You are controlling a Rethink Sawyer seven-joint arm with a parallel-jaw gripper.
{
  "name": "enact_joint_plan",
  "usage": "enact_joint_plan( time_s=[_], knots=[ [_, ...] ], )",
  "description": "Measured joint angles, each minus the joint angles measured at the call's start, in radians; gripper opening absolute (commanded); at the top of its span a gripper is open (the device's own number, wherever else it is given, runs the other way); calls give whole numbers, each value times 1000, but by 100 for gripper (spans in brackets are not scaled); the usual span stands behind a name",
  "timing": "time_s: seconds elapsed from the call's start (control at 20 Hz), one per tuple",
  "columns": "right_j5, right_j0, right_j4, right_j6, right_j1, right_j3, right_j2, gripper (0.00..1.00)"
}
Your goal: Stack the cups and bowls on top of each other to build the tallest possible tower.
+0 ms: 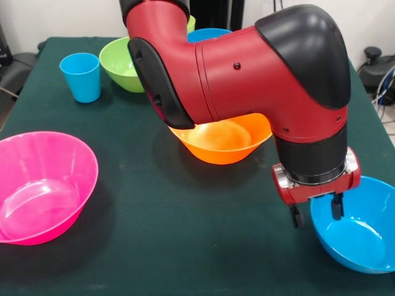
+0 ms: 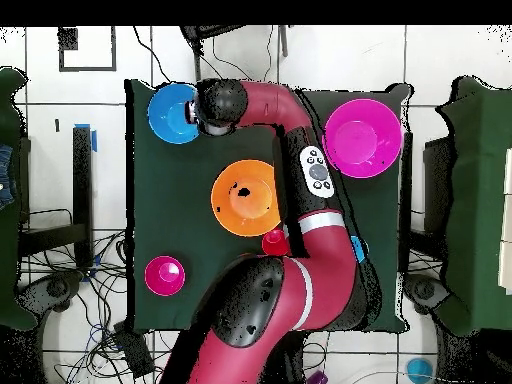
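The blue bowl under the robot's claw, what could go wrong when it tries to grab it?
The gripper straddles the rim of the blue bowl, which sits close to the table edge, so a nudge might push it off. The rim is thin and glossy, so it could slip. The big arm might also bump the orange bowl.

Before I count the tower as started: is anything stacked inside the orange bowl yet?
No. In the front view the orange bowl sits empty on the table, with no cup or bowl nested in its visible interior.
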Motion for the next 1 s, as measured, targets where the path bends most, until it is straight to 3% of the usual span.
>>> enact_joint_plan(
  time_s=[0.8,0.85,1.0],
  knots=[
    [0,0,0,0,1,9,7,100],
    [0,0,0,0,1,9,7,0],
    [0,0,0,0,1,9,7,0]
  ],
)
